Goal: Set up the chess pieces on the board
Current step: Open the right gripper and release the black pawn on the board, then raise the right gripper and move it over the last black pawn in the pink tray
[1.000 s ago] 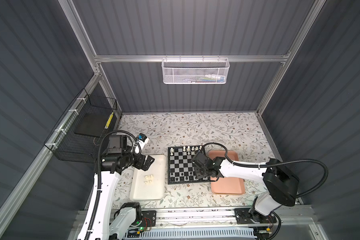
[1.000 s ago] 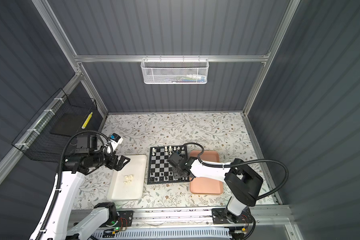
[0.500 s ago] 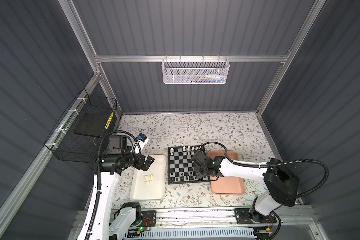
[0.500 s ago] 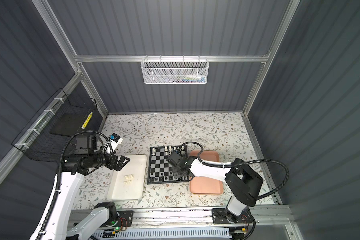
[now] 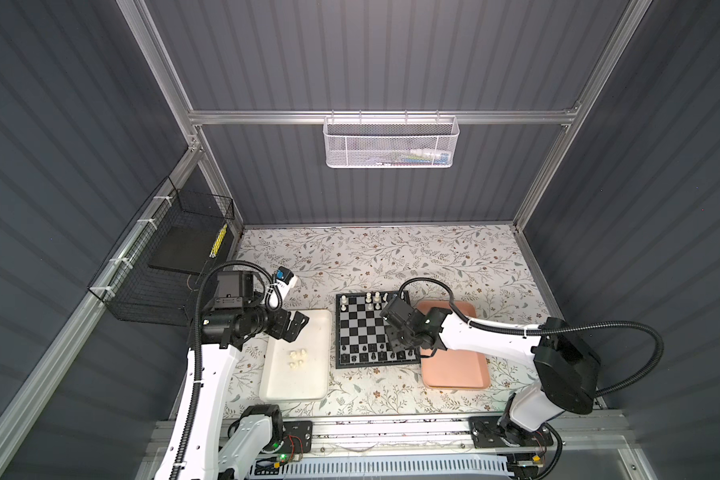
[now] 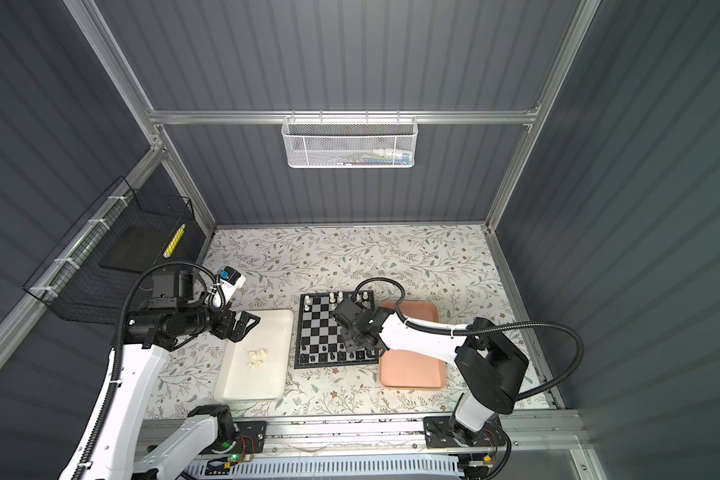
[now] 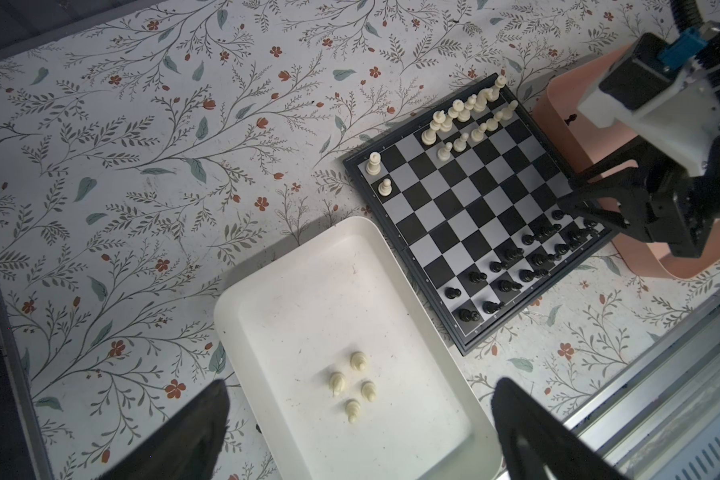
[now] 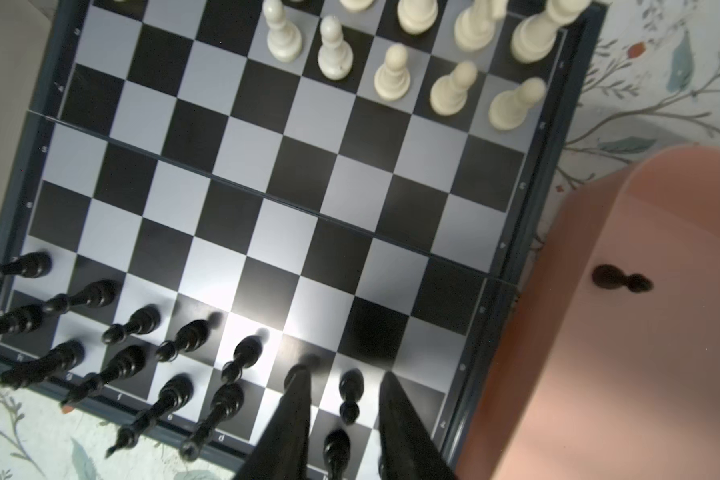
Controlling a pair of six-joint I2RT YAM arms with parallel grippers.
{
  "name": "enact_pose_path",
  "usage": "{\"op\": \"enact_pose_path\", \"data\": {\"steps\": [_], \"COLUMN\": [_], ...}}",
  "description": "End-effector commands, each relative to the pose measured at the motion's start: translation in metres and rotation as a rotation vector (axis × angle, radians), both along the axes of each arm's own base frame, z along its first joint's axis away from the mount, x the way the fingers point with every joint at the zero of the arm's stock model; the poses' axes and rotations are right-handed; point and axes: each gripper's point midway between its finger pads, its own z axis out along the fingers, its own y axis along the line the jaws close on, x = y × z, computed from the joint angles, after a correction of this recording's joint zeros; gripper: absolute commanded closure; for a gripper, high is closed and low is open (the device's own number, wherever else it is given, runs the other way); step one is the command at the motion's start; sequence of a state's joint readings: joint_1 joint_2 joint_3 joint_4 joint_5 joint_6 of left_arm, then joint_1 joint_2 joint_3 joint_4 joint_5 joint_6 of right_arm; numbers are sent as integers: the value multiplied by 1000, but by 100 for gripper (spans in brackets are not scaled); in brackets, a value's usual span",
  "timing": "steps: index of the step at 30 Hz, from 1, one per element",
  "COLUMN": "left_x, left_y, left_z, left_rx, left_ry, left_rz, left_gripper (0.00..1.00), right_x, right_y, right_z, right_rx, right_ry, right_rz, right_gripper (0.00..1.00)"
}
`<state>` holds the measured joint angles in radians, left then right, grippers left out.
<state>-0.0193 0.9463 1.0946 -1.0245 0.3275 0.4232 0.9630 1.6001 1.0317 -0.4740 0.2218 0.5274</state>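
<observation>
The right gripper (image 8: 345, 374) hangs low over the near-right corner of the board (image 5: 358, 328). Its jaws are set narrowly apart on either side of an upright black pawn (image 8: 349, 399), with a sliver of gap each side, so it grips nothing. The coming move likely turns on the lone black piece (image 8: 620, 280) in the pink tray (image 5: 454, 370). It lies to the right of that gripper and a little farther off, just past the board's right rim. It is tipped on its side, its long axis roughly left to right and its head away from the board. The right arm is much the nearer. The left gripper (image 5: 298, 328) hovers wide open and empty over the far end of the white tray (image 5: 296, 382), where four loose cream pieces (image 7: 336, 381) sit just near of it. On the board I count about fifteen black pieces (image 7: 512, 254) in the two near rows and roughly a dozen standing cream pieces (image 7: 457, 110) in the far rows, though crowding blurs both counts.
</observation>
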Motion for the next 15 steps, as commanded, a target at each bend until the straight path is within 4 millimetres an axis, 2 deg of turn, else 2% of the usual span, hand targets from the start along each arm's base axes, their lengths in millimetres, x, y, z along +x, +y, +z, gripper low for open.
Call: {"op": "enact_pose_path", "data": {"steps": [1,4,8,11,15], "left_x": [-5,-4,-2,-1,-1], "left_y": [4,5,7,7,8], "left_z": [5,7,7,5,2], "left_rx": [30,44,63,63,76], "left_ry": [-11,-11,-18,-10,-4], "left_rz": [0,-4,-8,-13,-22], "left_gripper": [0,0,0,0,0], "right_x": [5,8,14,20,29], "right_y": [-5,-15,-39,-69,-104], "right_z": [29,55,89,97,89], "right_rx": [-11,-27,3,37,109], "right_ry": [-58,-106,-154,-148,-99], "right_rz": [5,-5,-55,-126,-224], "right_gripper": [68,69,70,73,75]}}
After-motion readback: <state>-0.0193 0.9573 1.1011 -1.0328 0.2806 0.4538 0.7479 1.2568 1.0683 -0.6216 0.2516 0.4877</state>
